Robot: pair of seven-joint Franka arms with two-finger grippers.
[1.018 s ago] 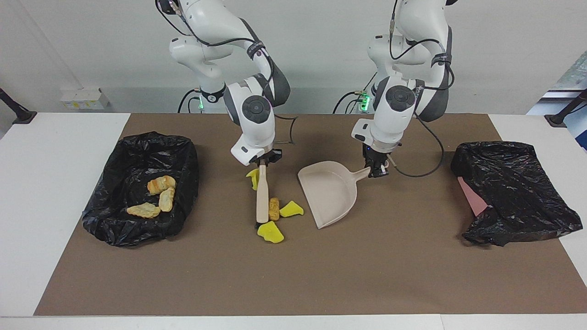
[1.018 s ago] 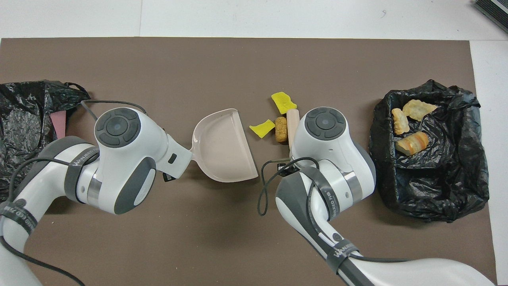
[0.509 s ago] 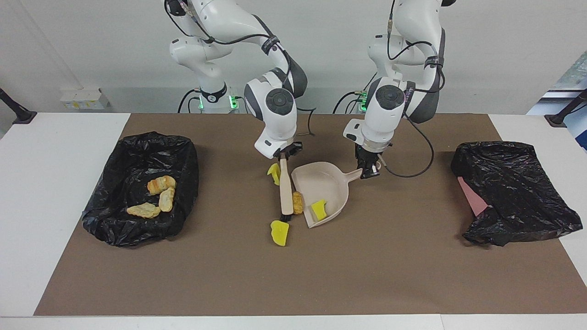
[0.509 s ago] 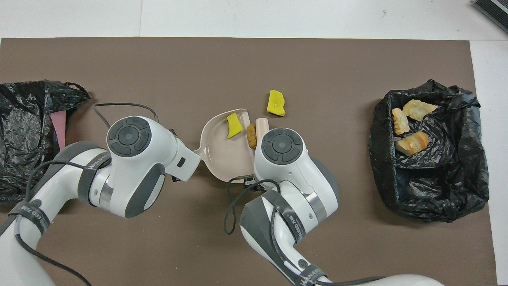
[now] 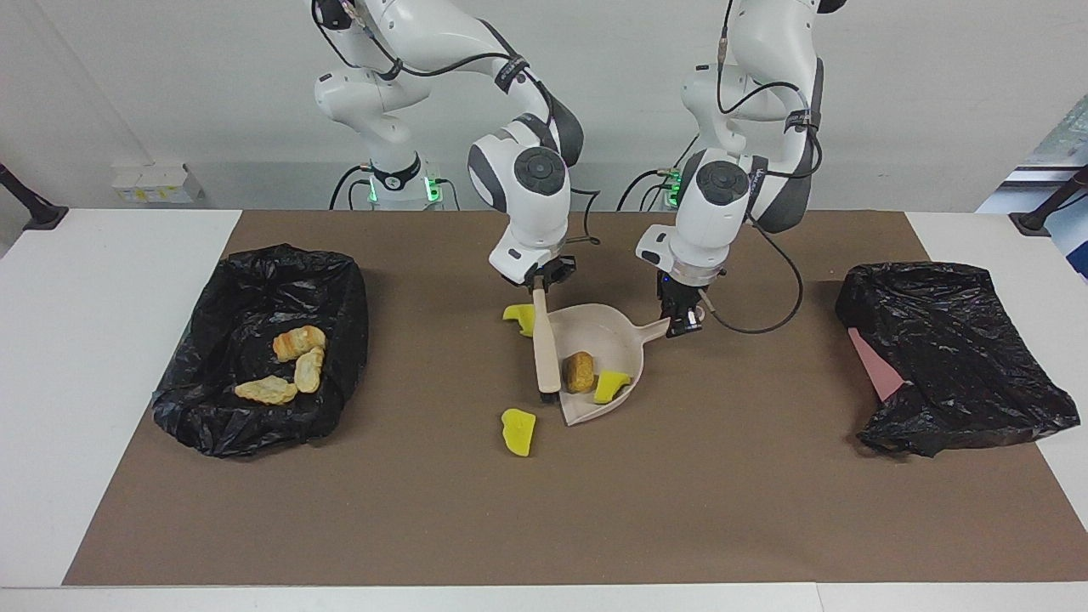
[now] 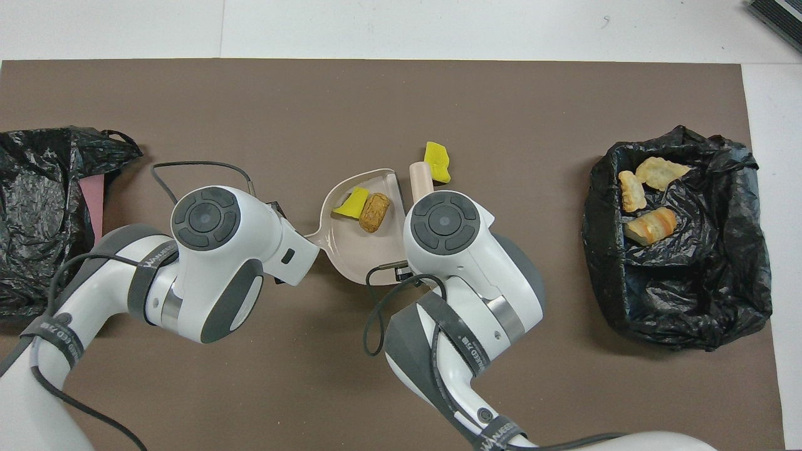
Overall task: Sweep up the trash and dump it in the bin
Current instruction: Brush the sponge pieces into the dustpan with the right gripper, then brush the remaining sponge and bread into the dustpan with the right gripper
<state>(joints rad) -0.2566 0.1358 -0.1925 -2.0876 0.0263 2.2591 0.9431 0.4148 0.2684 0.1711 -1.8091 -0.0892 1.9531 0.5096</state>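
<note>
Gripping the brush (image 5: pixel 545 353) in our right claw (image 5: pixel 541 285) and the dustpan (image 5: pixel 625 336) handle in our left claw (image 5: pixel 682 319), we are holding a nugget (image 5: pixel 580 372) inside

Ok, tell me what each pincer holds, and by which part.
Left pincer grips the dustpan by its handle tip; right pincer grips the brush by its handle's top.

Dustpan (image 5: pixel 600 353) mid-surface (image 5: pixel 722 510), holding nugget (image 5: pixel 580 371) and one sponge chunk (image 5: pixel 611 387) side by side. Brush (image 5: pixel 545 353) along dustpan's mouth, toward right arm's end. Second chunk (image 5: pixel 518 315) beside brush handle, outside the pan; third chunk (image 5: pixel 517 430) farther from robots than brush tip. Bin (image 5: pixel 263 348) at right arm's end, containing three bread lumps (image 5: pixel 293 365). Bag (image 5: pixel 952 353) at left arm's end.
</note>
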